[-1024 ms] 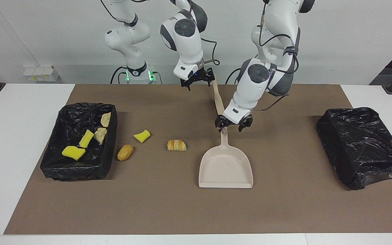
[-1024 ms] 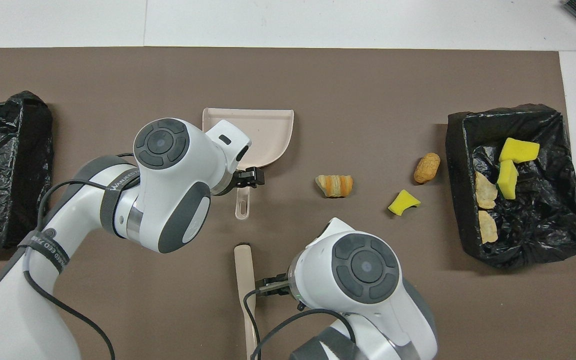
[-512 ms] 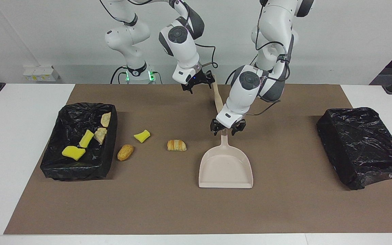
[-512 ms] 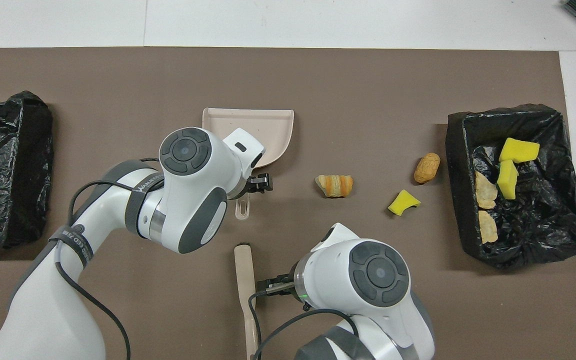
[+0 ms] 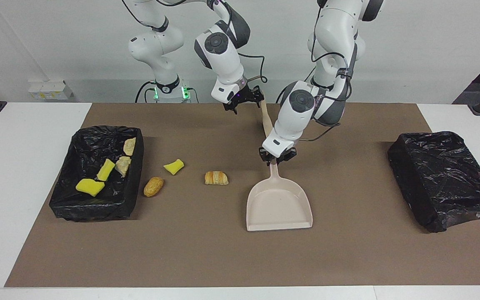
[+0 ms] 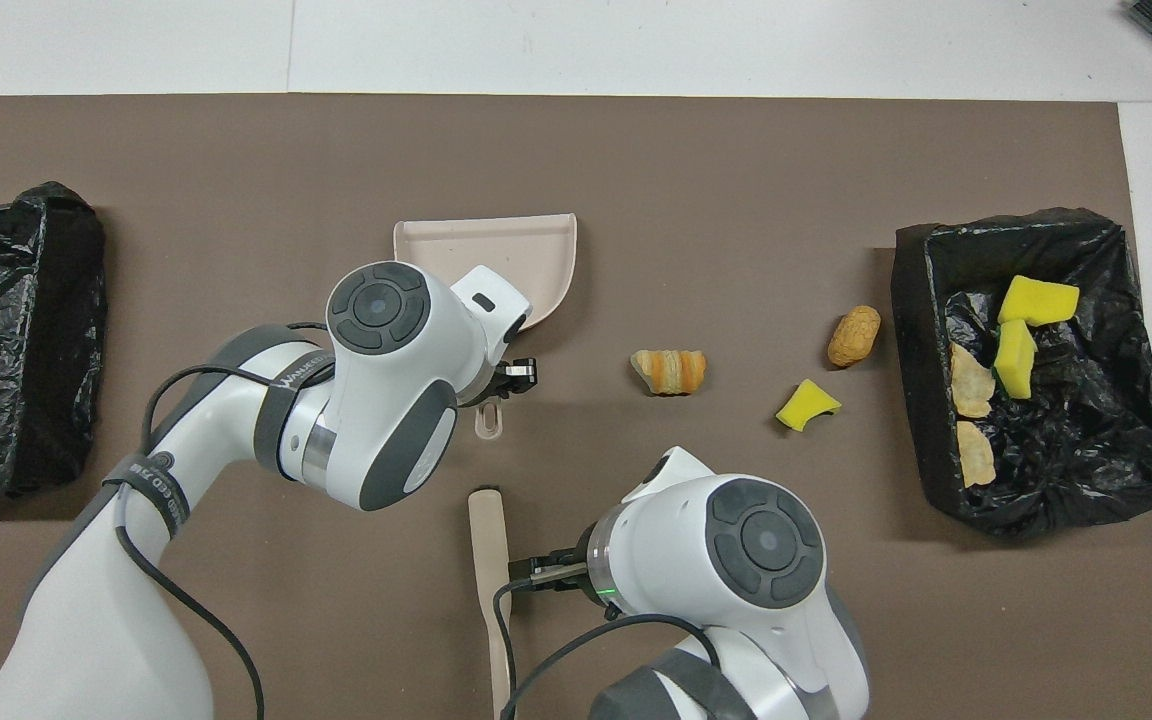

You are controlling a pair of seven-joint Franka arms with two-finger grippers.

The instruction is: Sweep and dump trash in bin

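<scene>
Dustpan [image 5: 278, 204] handle sits clamped in the left gripper's [image 5: 278, 157] jaws mid-table; right gripper [image 5: 243, 99], jaws apart, hangs beside the brush handle [image 5: 266, 118].

Robot lab test bench

Two white jointed robot arms [image 5: 223, 50] are mounted at a white table [image 5: 23, 166] with a brown mat [image 5: 223, 258], before a bare white wall [image 5: 56, 41].

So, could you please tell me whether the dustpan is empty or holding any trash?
Empty: the dustpan shows only bare beige inside, lying flat on the mat.
</scene>
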